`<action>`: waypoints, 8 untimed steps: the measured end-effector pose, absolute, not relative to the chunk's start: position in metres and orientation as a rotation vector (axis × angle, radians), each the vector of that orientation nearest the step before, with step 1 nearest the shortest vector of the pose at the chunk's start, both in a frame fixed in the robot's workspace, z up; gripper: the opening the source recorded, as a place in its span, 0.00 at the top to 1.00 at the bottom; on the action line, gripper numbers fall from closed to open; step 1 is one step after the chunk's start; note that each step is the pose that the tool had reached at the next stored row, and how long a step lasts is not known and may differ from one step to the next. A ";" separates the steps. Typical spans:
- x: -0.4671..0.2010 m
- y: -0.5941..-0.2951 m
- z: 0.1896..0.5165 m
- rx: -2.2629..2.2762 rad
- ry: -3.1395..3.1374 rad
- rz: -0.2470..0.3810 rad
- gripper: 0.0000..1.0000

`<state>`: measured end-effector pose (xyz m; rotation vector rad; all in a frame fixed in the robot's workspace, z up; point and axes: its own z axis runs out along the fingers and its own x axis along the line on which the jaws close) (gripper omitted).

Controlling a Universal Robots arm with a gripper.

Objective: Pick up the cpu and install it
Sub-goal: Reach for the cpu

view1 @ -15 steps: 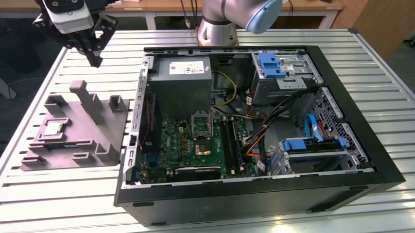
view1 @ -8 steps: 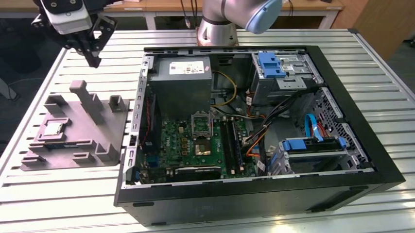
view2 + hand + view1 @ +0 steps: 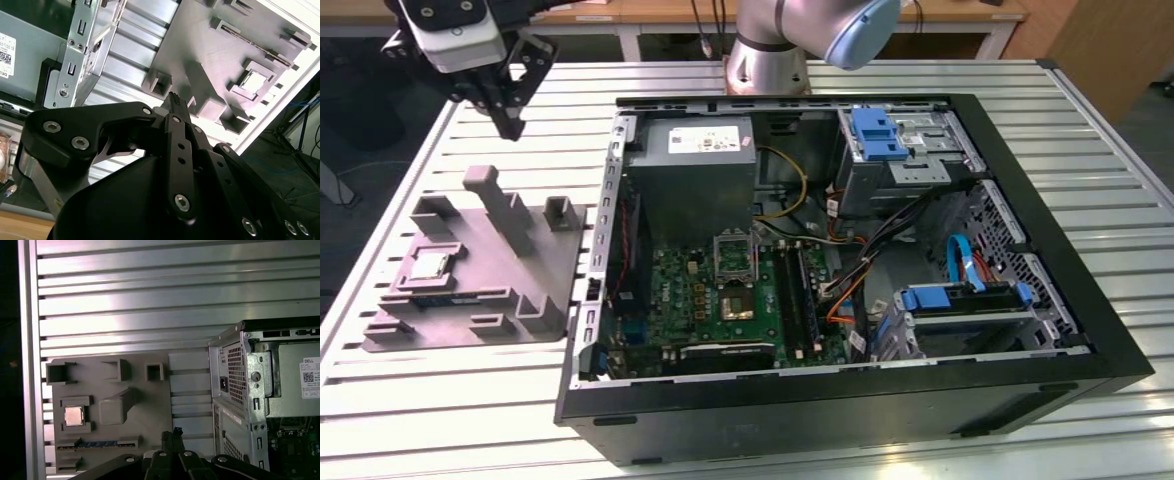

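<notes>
Pointing downward beside tray [image 3: 540,275], jaws together

Slatted aluminium table [image 3: 454,420], grey moulded tray [image 3: 540,285] toward the exterior view's left, open black computer case [image 3: 854,400] beside it

At the exterior view's top centre, the arm [image 3: 767,55] is a silver-grey tube with a pale blue joint cap [image 3: 861,30]. Upper left, the black hand [image 3: 511,122] joins a white block [image 3: 454,35]. In the second wrist view, silver screws [image 3: 181,201] stud its matte black bars [image 3: 177,150].
</notes>
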<state>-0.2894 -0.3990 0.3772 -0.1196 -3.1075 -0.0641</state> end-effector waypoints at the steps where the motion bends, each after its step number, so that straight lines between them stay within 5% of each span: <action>1: -0.290 -0.399 0.377 -0.120 -3.107 -0.064 0.89; 8: -0.291 -0.399 0.376 -0.120 -3.101 -0.064 0.89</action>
